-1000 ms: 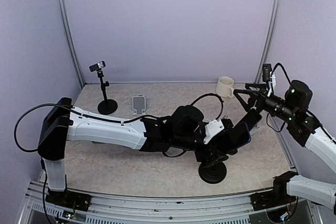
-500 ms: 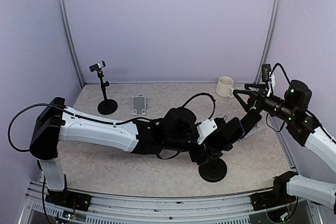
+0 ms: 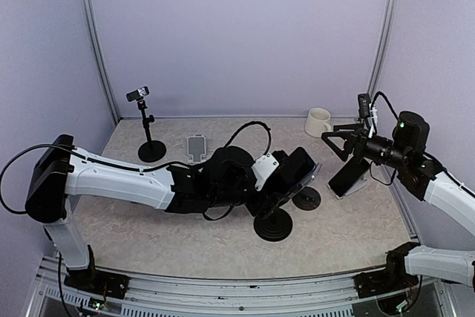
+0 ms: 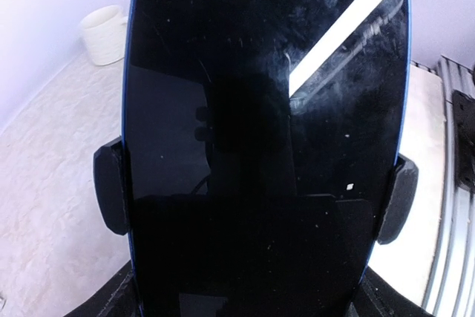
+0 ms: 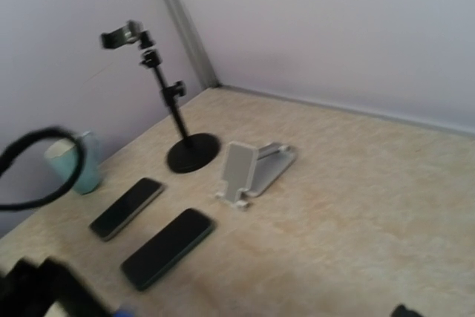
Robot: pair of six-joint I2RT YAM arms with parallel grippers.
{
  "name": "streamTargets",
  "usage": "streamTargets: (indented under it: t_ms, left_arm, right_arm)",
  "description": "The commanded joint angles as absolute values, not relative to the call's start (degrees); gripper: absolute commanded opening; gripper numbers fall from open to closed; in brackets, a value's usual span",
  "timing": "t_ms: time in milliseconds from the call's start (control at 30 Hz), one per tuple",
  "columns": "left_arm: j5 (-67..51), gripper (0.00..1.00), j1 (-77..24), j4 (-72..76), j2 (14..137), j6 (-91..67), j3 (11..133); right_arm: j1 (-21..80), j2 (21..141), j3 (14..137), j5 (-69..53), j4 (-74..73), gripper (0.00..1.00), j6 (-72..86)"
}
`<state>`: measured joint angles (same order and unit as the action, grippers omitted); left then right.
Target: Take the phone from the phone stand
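Top external view, largest element first: the left arm (image 3: 126, 181) lies stretched across the table (image 3: 148, 228), so that its reach ends over the phone stand (image 3: 273, 226), whose round black base sits just beneath the wrist. We read the left gripper (image 3: 291, 177) as clamped on the phone (image 3: 303, 167). In the left wrist view, dark pads (image 4: 110, 191) press both long edges of the phone and leave the glass untouched, a hold that suits lifting it straight out. The stand's stem and cradle are hidden, so we cannot tell whether the phone is free of them. The right gripper (image 3: 332, 144) hangs well apart at the right, jaws spread and empty, apparently placed clear of the work. A mug (image 3: 319, 122) stands at the back.
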<state>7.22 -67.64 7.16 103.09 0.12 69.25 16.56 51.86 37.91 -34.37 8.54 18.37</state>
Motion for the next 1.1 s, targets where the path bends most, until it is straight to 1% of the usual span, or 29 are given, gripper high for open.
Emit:
streamTargets:
  t_ms: [0, 133, 300, 567, 733, 1067]
  left_arm:
    - [11.88, 0.46, -66.67, 10.86, 100.02, -2.07, 69.57]
    - [12.97, 0.45, -66.32, 10.70, 100.41, -2.75, 69.78]
    - [13.77, 0.45, -65.83, 9.89, 101.22, -3.32, 70.84]
    - [14.80, 0.44, -65.65, 9.59, 101.79, -4.78, 71.39]
    - [15.95, 0.44, -65.63, 9.09, 102.08, -5.24, 71.84]
    - [17.41, 0.43, -66.08, 8.27, 102.73, -6.15, 72.24]
  right_arm:
    - [15.82, 52.85, 40.16, -40.94, 9.11, 0.88, 20.43]
    - [15.83, 52.43, 40.18, -44.09, 6.02, 0.88, 21.91]
    - [15.82, 51.35, 38.52, -47.90, 2.18, 0.84, 25.17]
    - [16.20, 48.78, 31.85, -52.21, 3.23, 0.78, 33.22]
    - [19.08, 49.37, 30.23, -49.32, 4.88, 0.75, 36.14]
    - [29.15, 54.73, 28.87, -41.37, 12.70, 0.69, 41.86]
